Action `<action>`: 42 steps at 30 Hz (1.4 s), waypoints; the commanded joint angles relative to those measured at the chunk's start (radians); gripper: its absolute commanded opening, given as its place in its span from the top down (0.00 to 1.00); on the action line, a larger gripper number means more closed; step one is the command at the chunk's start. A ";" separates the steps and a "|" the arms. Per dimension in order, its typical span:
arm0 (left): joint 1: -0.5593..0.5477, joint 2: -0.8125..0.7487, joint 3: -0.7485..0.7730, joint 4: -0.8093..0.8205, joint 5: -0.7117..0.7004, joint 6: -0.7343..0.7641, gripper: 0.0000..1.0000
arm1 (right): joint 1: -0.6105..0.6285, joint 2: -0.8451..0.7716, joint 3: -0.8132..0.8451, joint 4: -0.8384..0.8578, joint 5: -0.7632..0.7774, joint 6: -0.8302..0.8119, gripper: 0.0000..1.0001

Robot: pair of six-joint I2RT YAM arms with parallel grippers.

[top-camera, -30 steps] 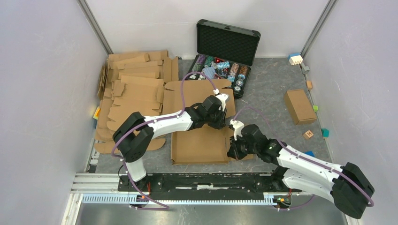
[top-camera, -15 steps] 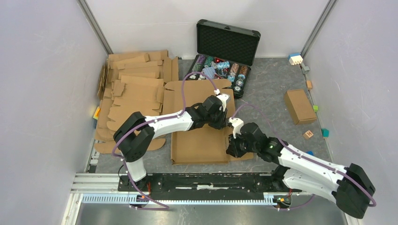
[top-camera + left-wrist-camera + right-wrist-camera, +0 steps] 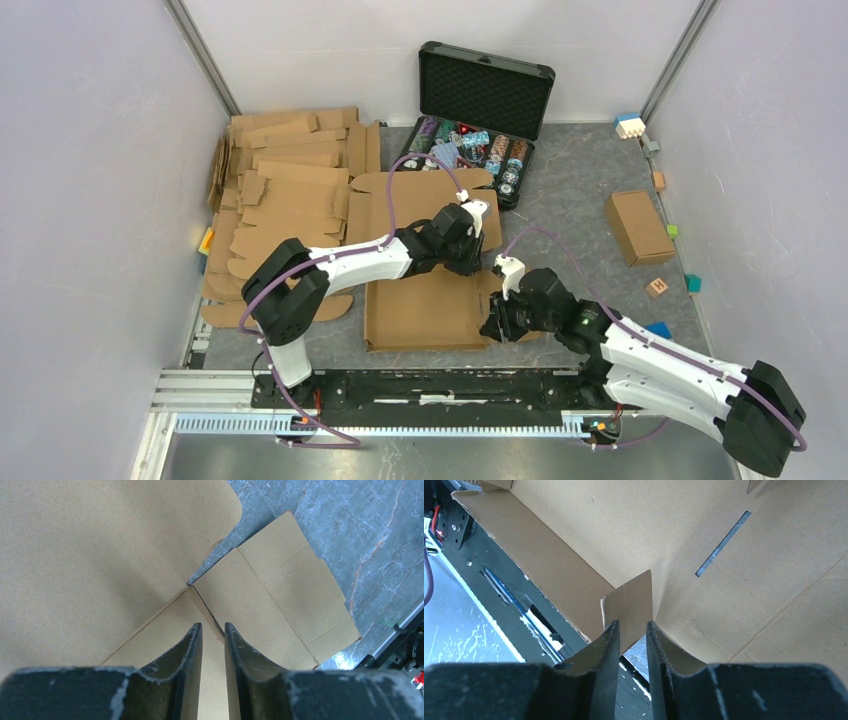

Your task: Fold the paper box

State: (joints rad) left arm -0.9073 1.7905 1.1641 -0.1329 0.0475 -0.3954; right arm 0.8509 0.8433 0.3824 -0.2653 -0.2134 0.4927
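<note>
- Paper box lies on the grey tabletop just in front of the two arm bases, mostly as a flat die-cut sheet, with the open black case behind it and a stack of flat cardboard blanks to its left
- Done so far, by the look of it: the long near wall is tipped up along the front edge, and a small corner tab stands upright at its right end
- Right gripper sits low at that near right corner; its jaws stand a narrow way apart with the tab rising out of the gap, loose rather than pinched
- Left gripper hovers over a crease where panels meet on the right side of the sheet; its jaws are also slightly parted, and nothing shows clamped between them
- Left to do, as I judge it: the right end flap and the rounded far flap lie flat, the slot has nothing tucked in it, and only the near and left end walls are raised, so the fold is at an early stage
</note>
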 commanded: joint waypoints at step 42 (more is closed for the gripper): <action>-0.002 0.032 0.025 -0.037 -0.017 0.020 0.71 | 0.014 0.211 0.160 -0.082 0.268 0.038 0.95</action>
State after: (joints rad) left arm -0.9073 1.8050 1.1656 -0.1329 0.0456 -0.3954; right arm 0.8562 1.0321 0.5091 -0.3321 -0.0315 0.5343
